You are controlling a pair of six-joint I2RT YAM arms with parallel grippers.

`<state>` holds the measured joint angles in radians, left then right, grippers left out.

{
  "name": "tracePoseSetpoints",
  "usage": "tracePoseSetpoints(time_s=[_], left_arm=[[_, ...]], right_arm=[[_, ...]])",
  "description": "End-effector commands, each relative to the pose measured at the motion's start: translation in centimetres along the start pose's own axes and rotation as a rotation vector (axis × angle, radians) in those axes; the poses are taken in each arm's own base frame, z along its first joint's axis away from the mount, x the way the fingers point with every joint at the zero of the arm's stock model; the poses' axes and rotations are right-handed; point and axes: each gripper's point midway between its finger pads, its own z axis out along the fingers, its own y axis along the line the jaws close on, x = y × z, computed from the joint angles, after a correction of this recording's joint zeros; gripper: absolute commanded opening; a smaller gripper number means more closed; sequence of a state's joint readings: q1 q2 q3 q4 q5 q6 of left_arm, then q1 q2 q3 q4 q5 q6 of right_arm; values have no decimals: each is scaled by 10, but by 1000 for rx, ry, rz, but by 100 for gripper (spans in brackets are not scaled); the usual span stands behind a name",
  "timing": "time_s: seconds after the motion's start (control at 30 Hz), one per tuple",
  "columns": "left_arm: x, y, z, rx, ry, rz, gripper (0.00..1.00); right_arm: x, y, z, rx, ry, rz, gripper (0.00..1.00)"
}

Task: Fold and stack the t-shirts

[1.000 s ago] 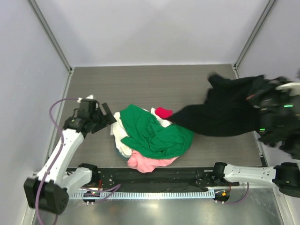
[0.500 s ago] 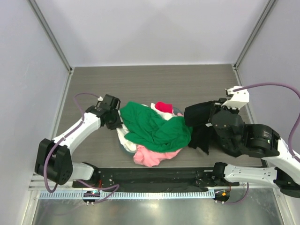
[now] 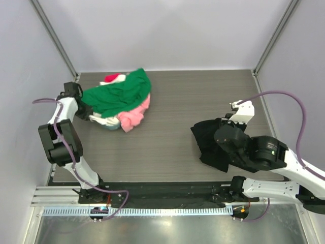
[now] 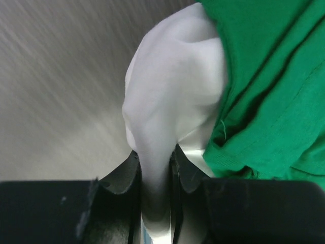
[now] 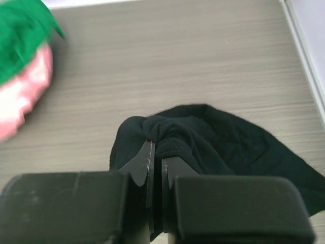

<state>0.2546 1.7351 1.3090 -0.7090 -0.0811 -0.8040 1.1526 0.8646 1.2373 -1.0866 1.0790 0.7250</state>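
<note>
The t-shirts are in two groups. A bunched heap sits at the far left: a green shirt (image 3: 119, 94) on top, pink (image 3: 133, 114) at its near edge, red (image 3: 112, 78) at the back, white (image 3: 104, 120) underneath. My left gripper (image 3: 84, 108) is at the heap's left edge. In the left wrist view the left gripper (image 4: 155, 157) is shut on a fold of the white shirt (image 4: 172, 86), beside green cloth (image 4: 269, 76). The black shirt (image 3: 208, 147) hangs crumpled at the right. My right gripper (image 5: 155, 152) is shut on a fold of that black shirt (image 5: 218, 137).
The grey wood-grain table (image 3: 177, 101) is bounded by white walls, with metal corner posts at the back left (image 3: 53, 38) and back right (image 3: 274, 35). The heap lies close to the left wall. A black rail (image 3: 167, 190) runs along the near edge.
The left gripper closed on the white shirt and dragged the coloured heap from the table's middle to the far left. The right arm lowered the black shirt, bunched at the right.
</note>
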Motion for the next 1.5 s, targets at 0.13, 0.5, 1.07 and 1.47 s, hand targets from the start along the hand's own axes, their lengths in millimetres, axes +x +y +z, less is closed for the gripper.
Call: tracePoseSetpoints(time_s=[0.13,0.5,1.07,1.47], left_arm=[[-76,-2,44,-41,-95,-318,0],[-134,-48,40,108,-96,-375,70],[-46,11,-161,377,-212,-227,92],[19,11,-202,571,-133,-141,88]], right_arm=[[39,10,6,-18,98,16,1],[45,32,20,17,115,-85,1],[-263,184,-31,-631,-293,-4,1],[-85,-74,-1,270,-247,289,100]])
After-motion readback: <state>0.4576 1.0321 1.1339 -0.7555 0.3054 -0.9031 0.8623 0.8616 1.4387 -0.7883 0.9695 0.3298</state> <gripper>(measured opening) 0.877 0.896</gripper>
